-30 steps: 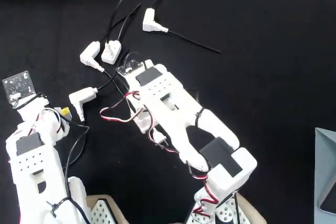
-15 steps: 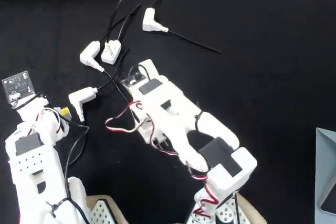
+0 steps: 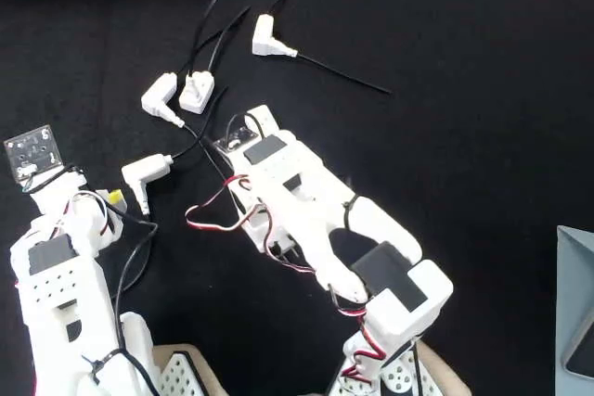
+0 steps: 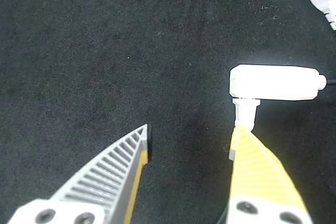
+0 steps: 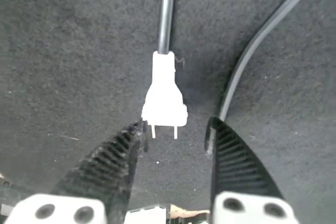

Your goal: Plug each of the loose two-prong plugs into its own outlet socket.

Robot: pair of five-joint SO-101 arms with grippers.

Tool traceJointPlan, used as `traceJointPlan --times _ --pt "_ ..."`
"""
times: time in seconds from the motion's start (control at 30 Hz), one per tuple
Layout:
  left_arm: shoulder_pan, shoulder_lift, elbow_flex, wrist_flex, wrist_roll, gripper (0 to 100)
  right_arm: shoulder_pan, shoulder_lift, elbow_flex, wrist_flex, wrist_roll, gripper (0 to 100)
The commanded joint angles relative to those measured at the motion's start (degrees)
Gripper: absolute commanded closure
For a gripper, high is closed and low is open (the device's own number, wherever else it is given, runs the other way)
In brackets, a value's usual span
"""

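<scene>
1. We see the right tool [image 5: 175, 128] with its black ribbed fingers [image 5: 113, 166] apart, low over the black bench [image 5: 63, 51].
2. A white two-prong plug [image 5: 164, 103] lies flat on the bench between those fingertips, prongs pointing back at the tool. One prong sits just beside a fingertip, and we cannot tell whether they touch.
3. The plug's cable [image 5: 167, 9] runs straight away from it, and a second dark cable [image 5: 262, 40] curves past the other finger.
4. From above, the right arm [image 3: 316, 220] stretches from the near middle of the bench toward the far left.
5. The left tool [image 4: 191, 135] is also spread wide, with bare bench between its grey finger [image 4: 115, 171] and its yellow finger [image 4: 257, 171].
6. The yellow finger's tip is right at the stubby nose of a white angled connector [image 4: 275, 82] lying on the bench. We cannot confirm contact.
7. From above, the left arm [image 3: 56, 285] stands at the near left, with that connector just right of its tool.
8. Farther off, a second angled connector [image 3: 160, 95] and a squarish white block [image 3: 197, 92] lie just beside each other.
9. Farthest lies a third angled connector [image 3: 267, 36], its thin cable [image 3: 343, 74] trailing right.
</scene>
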Motion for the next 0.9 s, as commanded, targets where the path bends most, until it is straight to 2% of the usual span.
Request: traceJointPlan --times 0.0,0.2,0.5,0.77,0.87 --pt "-0.22 -0.97 -0.13 -1.14 0.0 75 2.02 -0.4 -2.86 0.18 -0.35 81.5" --pt "-0.22 -0.97 -0.13 -1.14 0.0 75 4.84 -0.22 -1.98 -2.37 0.97 81.5" --pt "-0.22 -0.97 -0.13 -1.14 0.0 75 0.18 0.13 1.71 -6.68 0.62 81.5" --pt "-0.22 -0.97 -0.13 -1.14 0.0 75 -0.18 9.54 -0.4 -6.42 -2.11 81.5" --pt "-0.22 -0.97 -0.13 -1.05 0.0 75 -0.18 10.59 -2.59 -5.89 -2.11 86.8"
